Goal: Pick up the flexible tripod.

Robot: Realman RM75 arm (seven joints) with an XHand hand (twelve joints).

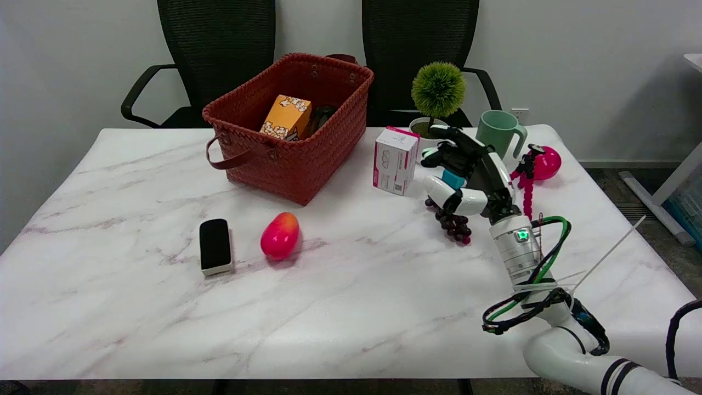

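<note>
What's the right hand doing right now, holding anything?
Right hand: open, fingers spread, holding nothing; the tripod stands just beside it, not gripped.

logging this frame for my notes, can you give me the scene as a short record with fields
target: flexible tripod, pink and black, on the table's far right
target state: on the table, not held
robot hand: open, hovering just left of the tripod
beside target: green mug, pink ball
under hand: dark grapes, blue object
elsewhere: red basket, white box, mango, eraser, potted plant
</note>
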